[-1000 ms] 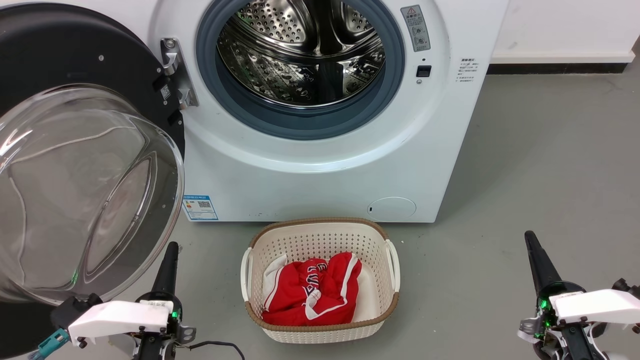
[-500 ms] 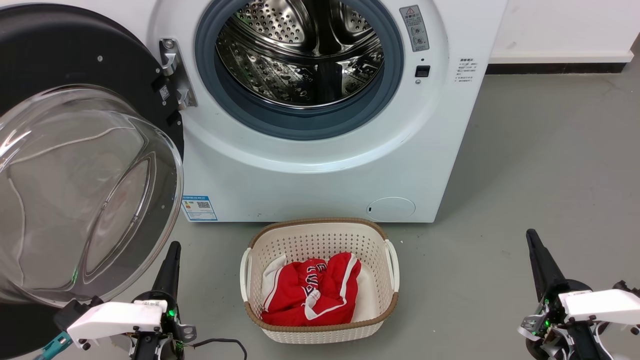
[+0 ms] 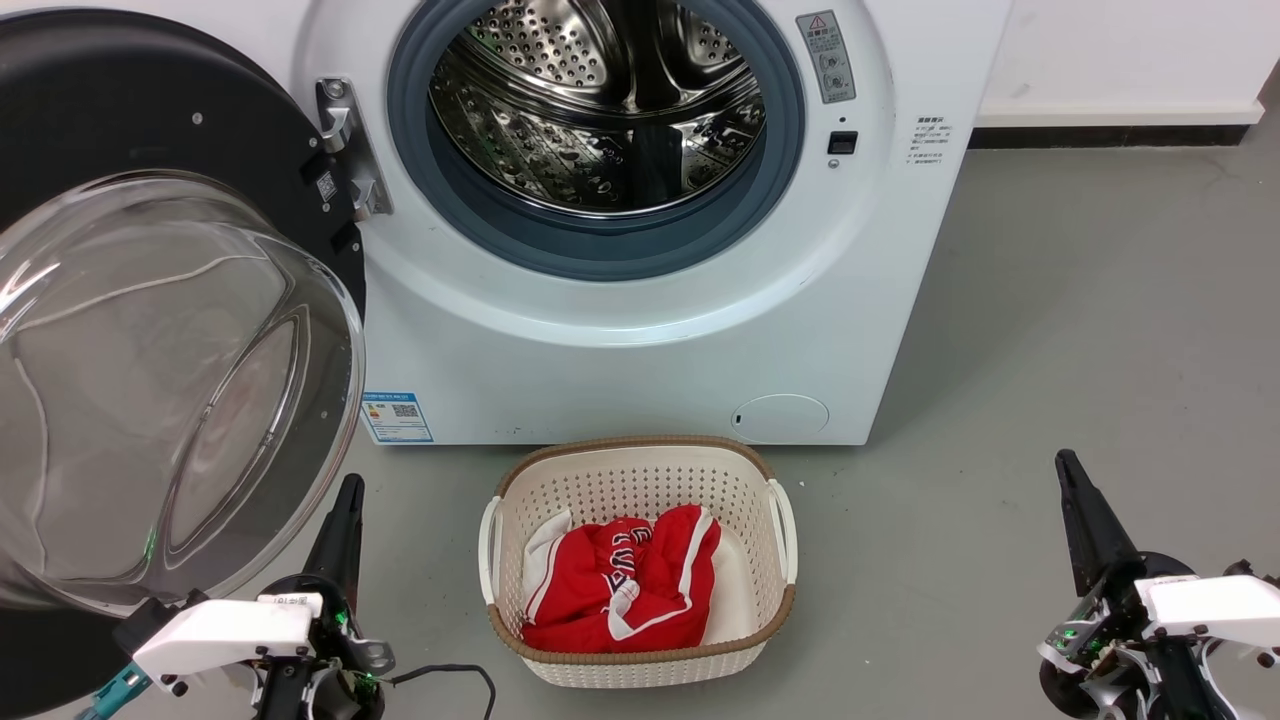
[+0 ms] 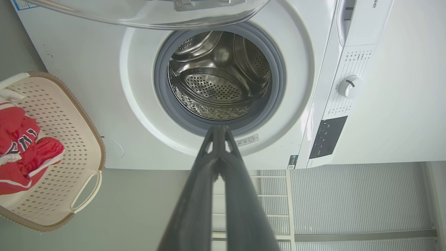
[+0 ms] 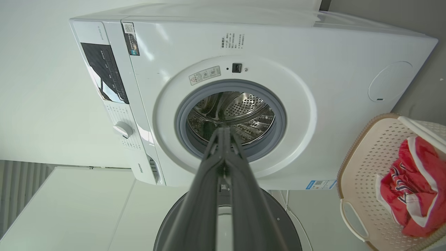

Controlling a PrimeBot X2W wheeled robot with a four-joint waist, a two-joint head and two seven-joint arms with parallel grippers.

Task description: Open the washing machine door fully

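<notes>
The white washing machine (image 3: 640,350) stands ahead with its steel drum (image 3: 600,100) exposed inside the grey-blue gasket. The washing machine door (image 3: 150,330) is swung wide to the left on its metal hinge (image 3: 345,150), its black disc and bulging clear glass bowl facing me. My left gripper (image 3: 350,485) is shut and empty, held above the floor just right of the glass bowl's lower edge, apart from it. My right gripper (image 3: 1066,460) is shut and empty at the lower right, well clear of the machine. Both wrist views show the closed fingertips (image 4: 218,129) (image 5: 223,129) pointing at the drum opening.
A cream perforated laundry basket (image 3: 640,470) holding red and white clothes (image 3: 625,585) sits on the grey floor directly before the machine, between my two grippers. A white wall with a dark skirting runs behind at the right.
Both grippers have crept slightly forward, towards the machine. The door, the machine and the basket have stayed put.
</notes>
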